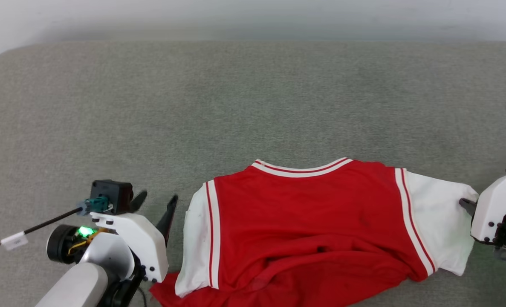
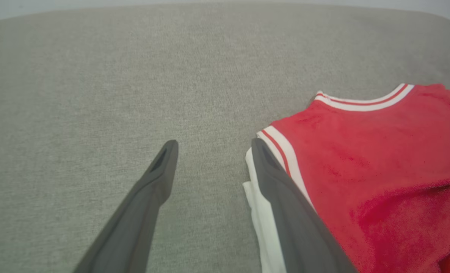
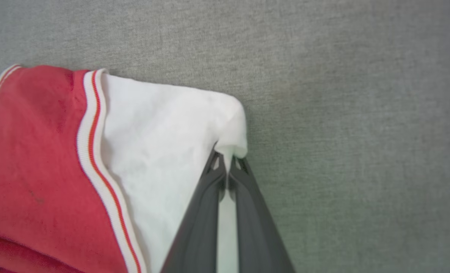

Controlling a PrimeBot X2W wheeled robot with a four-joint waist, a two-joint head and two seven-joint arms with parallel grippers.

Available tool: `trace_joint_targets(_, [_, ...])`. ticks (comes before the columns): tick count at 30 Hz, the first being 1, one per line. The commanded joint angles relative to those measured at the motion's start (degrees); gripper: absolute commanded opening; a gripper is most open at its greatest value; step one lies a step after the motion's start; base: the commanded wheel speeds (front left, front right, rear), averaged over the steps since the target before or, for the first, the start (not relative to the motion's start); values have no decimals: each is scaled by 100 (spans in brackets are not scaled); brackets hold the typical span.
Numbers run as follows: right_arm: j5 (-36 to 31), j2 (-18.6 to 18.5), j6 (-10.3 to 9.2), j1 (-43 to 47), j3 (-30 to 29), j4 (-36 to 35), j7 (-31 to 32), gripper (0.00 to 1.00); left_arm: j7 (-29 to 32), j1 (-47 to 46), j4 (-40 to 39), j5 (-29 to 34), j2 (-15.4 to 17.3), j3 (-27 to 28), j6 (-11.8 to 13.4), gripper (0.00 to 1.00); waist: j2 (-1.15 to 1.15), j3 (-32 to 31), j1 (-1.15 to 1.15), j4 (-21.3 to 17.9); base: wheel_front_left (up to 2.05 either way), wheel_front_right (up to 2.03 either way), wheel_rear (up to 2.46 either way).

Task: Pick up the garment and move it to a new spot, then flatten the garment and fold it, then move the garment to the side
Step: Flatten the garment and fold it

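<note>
Crosswise between both grippers lies the red jersey point(image 1: 308, 213): the right gripper point(image 3: 228, 165) pinches its white sleeve tip point(image 3: 232, 125), while the left gripper point(image 2: 212, 149), jaws spread, has the opposite sleeve point(image 2: 262, 220) just to its right.

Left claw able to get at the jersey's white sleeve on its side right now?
Probably yes: the left claw is open and sits right beside that sleeve, with nothing between them.

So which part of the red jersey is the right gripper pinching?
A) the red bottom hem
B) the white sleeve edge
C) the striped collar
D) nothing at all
B: the right gripper is shut on the outer edge of the red jersey's white sleeve.
</note>
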Motion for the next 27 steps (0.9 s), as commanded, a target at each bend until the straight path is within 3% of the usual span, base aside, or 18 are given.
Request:
trace_joint_targets(1, [11,-24,-2,78,41,-125,-17,0,280,-39,84,-126,80,-77,-103,100,0,-91,-1,-122,0,0,0])
trace_joint_targets(9, [102,9,-2,236,244,-677,55,0,1845,-197,395,-782,400,-479,-670,100,0,-25,-1,-418,0,0,0])
trace_joint_targets(16, [133,42,-2,212,348,-834,-14,0,2879,-383,1167,-959,371,-917,-860,100,0,130,-1,-546,0,0,0])
trace_joint_targets(17, [140,35,-2,193,388,-859,-42,0,2993,-417,1295,-974,344,-982,-895,87,0,139,-1,-562,0,0,0])
trace_joint_targets(18, [141,23,-2,167,424,-887,-103,0,3042,-466,1385,-982,301,-1027,-943,48,0,143,-1,-577,0,0,0])
trace_joint_targets(19, [131,1,-2,139,462,-903,-149,0,3044,-549,1458,-956,260,-1057,-987,34,0,143,-1,-592,0,0,0])
trace_joint_targets(20, [119,-22,-2,123,517,-923,-210,0,3043,-605,1529,-943,208,-1078,-1019,0,0,130,-1,-606,0,0,0])
trace_joint_targets(27, [-26,-247,-2,-99,802,-1052,-909,0,2198,-1266,1593,-493,102,-825,-927,0,0,-126,-1,-607,0,0,0])
